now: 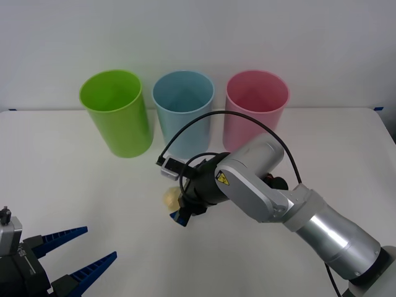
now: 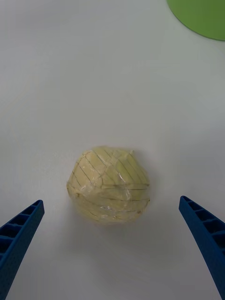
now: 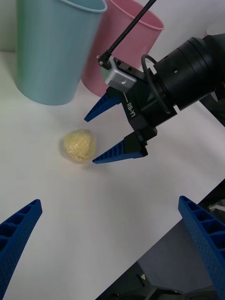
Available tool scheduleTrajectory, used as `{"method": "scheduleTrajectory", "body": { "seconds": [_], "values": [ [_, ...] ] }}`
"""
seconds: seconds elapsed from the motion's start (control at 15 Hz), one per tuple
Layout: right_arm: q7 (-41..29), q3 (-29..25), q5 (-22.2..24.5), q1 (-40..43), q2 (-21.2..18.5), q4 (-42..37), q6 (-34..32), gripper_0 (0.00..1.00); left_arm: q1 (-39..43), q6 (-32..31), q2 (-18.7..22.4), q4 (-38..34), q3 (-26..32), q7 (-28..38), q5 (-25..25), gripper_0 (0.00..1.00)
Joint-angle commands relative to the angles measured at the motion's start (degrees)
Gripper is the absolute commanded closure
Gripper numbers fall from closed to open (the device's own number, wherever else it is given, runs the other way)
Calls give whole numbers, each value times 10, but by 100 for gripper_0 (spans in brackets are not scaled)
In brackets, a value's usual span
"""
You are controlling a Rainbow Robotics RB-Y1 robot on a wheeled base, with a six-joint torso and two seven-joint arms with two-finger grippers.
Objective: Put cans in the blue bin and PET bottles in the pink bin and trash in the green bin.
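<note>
On the white table, the small pale-yellow wrinkly ball of trash lies in front of the tall light-blue plastic cup-shaped bin, well apart from it, resting on the bare surface. The right gripper reaches in from the side of the tall pink plastic cup-shaped bin, its blue ribbed fingers spread wide, one on either side of the ball and touching nothing; the ball sits just beyond the fingertips, not between them yet. The tall lime-green plastic cup-shaped bin stands on the other side of the light-blue bin from the pink one, the three in a row at the far edge of the table, close together. The left gripper waits well above the table, much nearer the robot than the light-blue bin, its blue fingers also parted and holding nothing.
</note>
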Motion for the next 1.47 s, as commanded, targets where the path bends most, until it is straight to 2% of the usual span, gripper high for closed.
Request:
{"method": "scheduleTrajectory", "body": {
  "seconds": [0.07, 0.6, 1.4, 1.47],
  "values": [
    [0, 2, 10, -2, 14, 11, 0, 0, 0, 0, 0, 0, 0, 0, 0, 0],
    [-1, 15, 24, -27, 33, 75, 33, 0, 0, 0, 0, 0, 0, 0, 0, 0],
    [-5, 24, 38, -28, 39, 88, 40, 0, 0, 0, 0, 0, 0, 0, 0, 0],
    [-4, 24, 39, -28, 39, 90, 40, 7, 0, 0, 0, 0, 0, 0, 0, 0]
  ]
}}
